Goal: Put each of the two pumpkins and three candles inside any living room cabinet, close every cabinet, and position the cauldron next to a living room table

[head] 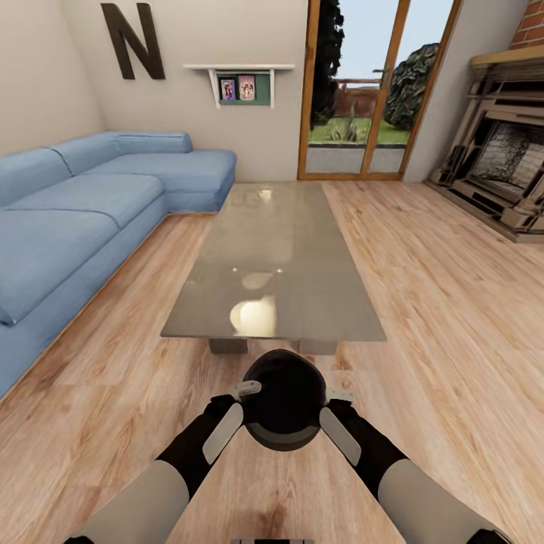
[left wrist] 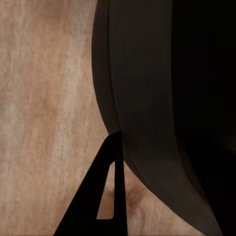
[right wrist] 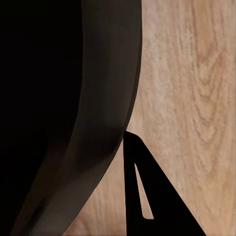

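The cauldron point(head: 284, 399) looks rigid, rather heavy and smooth — so the left gripper point(head: 240, 400) and right gripper point(head: 331, 406) press its opposite sides — whether each pincer itself is spread or closed, I cannot tell.

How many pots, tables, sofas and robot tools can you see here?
Black cauldron: 1
Grey table: 1
Blue sofa: 1
Tools: 2, the left tool and the right tool
Total: 5
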Tool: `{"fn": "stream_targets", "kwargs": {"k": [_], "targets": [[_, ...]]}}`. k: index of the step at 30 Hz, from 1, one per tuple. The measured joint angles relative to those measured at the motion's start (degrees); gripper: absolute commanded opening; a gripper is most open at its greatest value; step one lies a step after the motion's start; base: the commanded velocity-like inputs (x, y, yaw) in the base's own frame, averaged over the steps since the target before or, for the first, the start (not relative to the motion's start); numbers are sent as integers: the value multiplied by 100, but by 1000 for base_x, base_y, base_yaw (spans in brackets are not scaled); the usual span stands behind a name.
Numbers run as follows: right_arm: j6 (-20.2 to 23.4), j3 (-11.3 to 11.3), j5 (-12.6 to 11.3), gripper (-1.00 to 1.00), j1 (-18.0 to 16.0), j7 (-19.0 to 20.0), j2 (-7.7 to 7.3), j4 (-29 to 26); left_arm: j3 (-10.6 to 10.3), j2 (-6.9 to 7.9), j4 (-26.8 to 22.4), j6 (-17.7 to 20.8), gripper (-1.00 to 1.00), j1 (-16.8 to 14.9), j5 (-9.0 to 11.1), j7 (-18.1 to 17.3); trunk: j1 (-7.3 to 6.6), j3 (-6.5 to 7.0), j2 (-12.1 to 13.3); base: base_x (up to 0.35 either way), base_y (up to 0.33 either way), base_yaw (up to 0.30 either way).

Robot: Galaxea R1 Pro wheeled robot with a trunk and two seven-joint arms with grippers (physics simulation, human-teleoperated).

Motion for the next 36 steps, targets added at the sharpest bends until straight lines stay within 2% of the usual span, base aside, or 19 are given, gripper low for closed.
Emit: {"fn": "stream_targets", "kwargs": {"k": [10,27,36], "targets": [[-12,6,-20,-100,-2,0,-2,1,3,1,-11,6,-100,1,-11,1,2,0,0,16,0,0],[-8,6,-21,-100,-1,0,-2,1,2,3,-13,9,-100,2,-4,1,375,-305,-680,0,0,0],[-9,5,-25,-100,-1,0,-2,1,5,1,-14,16,-100,1,-18,1,375,-305,-682,17,0,0]]}}
